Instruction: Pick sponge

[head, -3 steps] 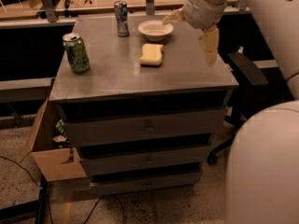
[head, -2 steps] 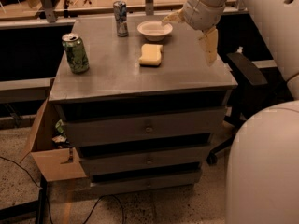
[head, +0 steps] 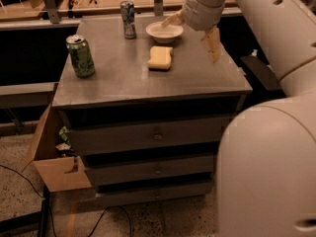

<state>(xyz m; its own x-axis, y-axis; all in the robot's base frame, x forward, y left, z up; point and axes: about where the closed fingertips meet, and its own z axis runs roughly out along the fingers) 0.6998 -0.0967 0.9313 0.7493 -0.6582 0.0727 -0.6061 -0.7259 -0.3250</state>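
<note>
The pale yellow sponge (head: pixel 160 58) lies flat on the grey cabinet top (head: pixel 123 78), just in front of the shallow white bowl (head: pixel 164 31). My gripper (head: pixel 193 32) hangs above the cabinet's back right, to the right of the sponge and apart from it. It is open and empty. One tan finger (head: pixel 173 19) reaches over the bowl's right rim, and the other finger (head: pixel 213 43) points down over the right side of the top.
A green can (head: pixel 80 56) stands at the left of the top and a silver-blue can (head: pixel 128 19) at the back. The cabinet has drawers (head: pixel 153 135) below. A cardboard box (head: pixel 49 157) sits at its left. My white arm and base (head: pixel 266 157) fill the right side.
My gripper has shifted slightly left, toward the bowl and sponge. The sponge, bowl and cans have not moved.
</note>
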